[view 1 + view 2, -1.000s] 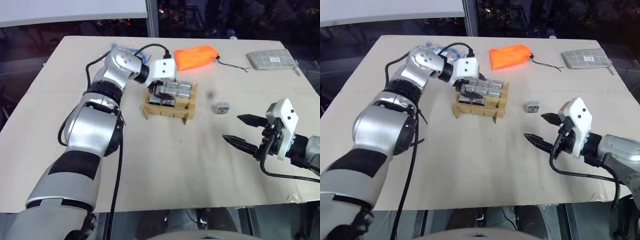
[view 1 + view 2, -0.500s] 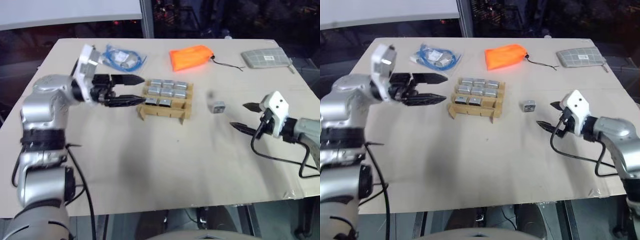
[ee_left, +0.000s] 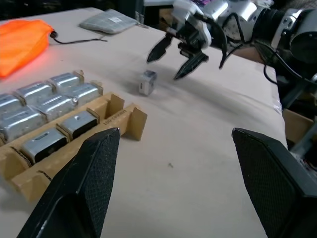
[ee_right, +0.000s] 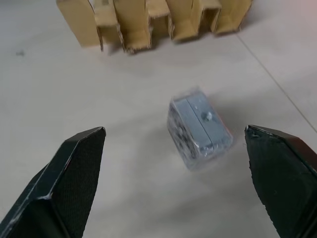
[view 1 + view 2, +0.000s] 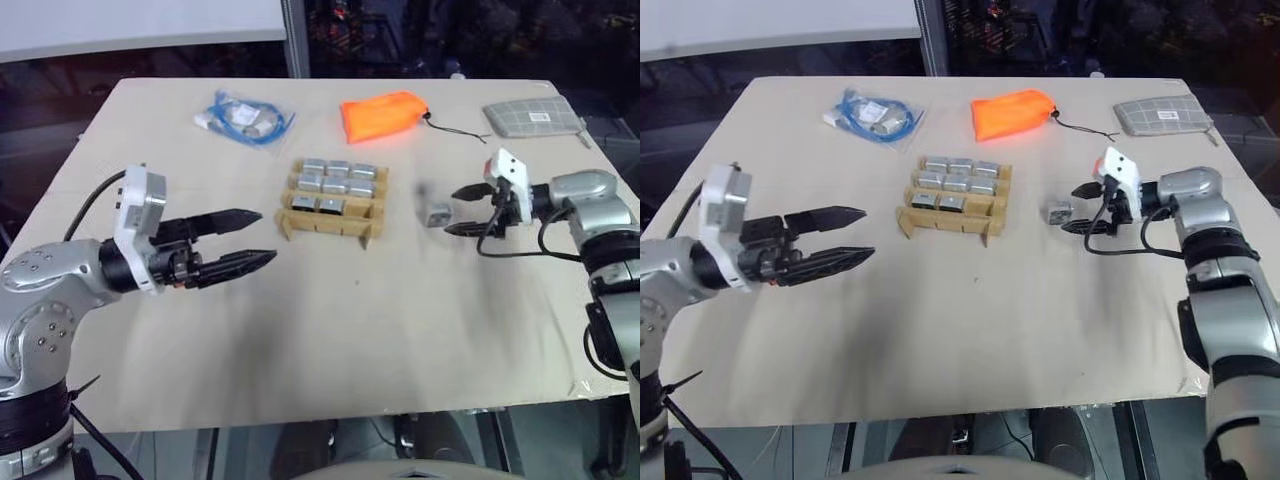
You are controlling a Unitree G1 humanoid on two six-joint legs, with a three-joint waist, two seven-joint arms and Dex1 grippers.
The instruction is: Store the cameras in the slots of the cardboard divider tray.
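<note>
Both arms reach out, the left tool (image 5: 255, 239) spread and empty, the right tool (image 5: 1077, 208) gaping wide.

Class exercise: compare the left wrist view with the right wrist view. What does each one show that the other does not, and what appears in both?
Left wrist view alone: the orange pouch, the grey checked pouch, the stored cameras seen from above, and the right gripper, open beside the loose camera.

Right wrist view alone: the loose camera close up, lying between the right gripper's spread fingers.

Both: the loose camera, the cardboard divider tray and the table.
</note>
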